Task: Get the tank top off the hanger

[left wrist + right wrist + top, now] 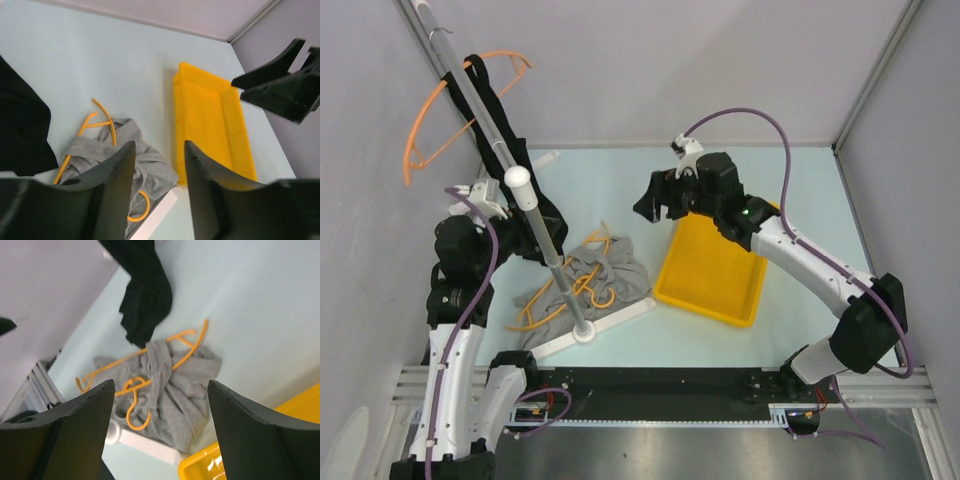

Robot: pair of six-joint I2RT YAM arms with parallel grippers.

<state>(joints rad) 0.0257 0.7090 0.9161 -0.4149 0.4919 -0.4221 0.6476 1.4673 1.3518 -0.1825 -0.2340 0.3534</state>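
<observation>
The right jaws stood spread wide and empty; their wrist view showed the grey tank top (175, 390) crumpled on the desk (260, 300) beyond the gap, an orange hanger (175, 338) tangled in it. The left jaws were parted on nothing, the tank top beyond their left side and a yellow tray (207, 120) beyond their right. Only the overhead view showed a second orange hanger (423, 112) up the slanted pole (475, 100).
</observation>
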